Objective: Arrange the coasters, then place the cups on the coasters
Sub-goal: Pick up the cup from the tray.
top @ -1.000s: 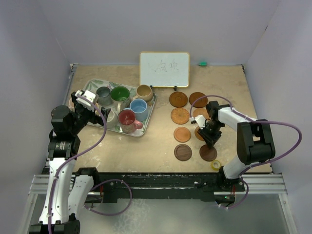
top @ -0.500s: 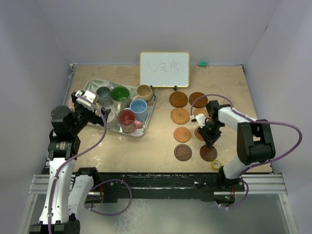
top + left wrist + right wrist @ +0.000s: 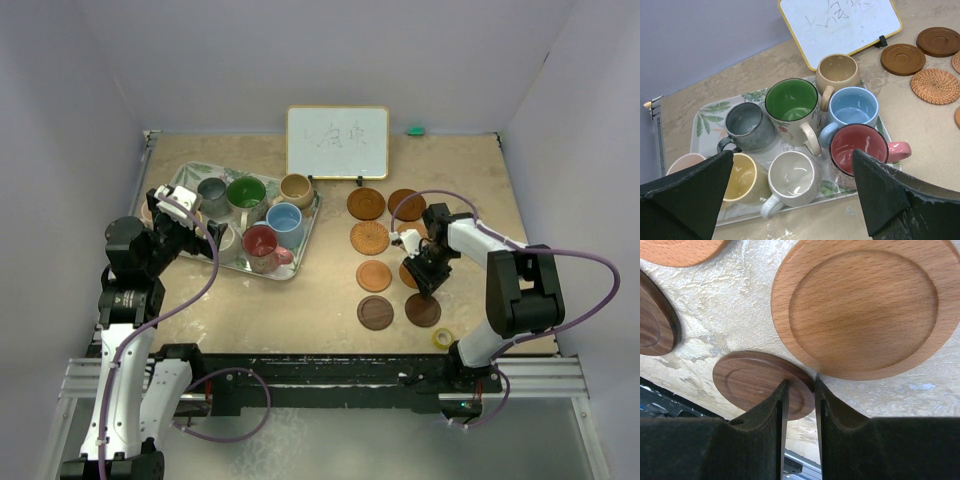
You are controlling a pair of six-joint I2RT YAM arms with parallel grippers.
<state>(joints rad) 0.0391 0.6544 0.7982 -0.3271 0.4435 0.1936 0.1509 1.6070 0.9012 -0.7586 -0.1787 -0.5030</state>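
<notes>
Near-right on the tabletop [image 3: 320, 290], your dark coaster [image 3: 422, 310] has slid slightly left.
Your right pincer [image 3: 799, 386], narrowly parted, sits at its far rim beside the orange coaster [image 3: 865, 305]; farther off, your left pincer [image 3: 792, 154] stays wide above the mugs [image 3: 792, 100] on the tray [image 3: 705, 120].

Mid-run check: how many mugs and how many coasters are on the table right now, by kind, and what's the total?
Mugs: 8
Coasters: 8
Total: 16
</notes>
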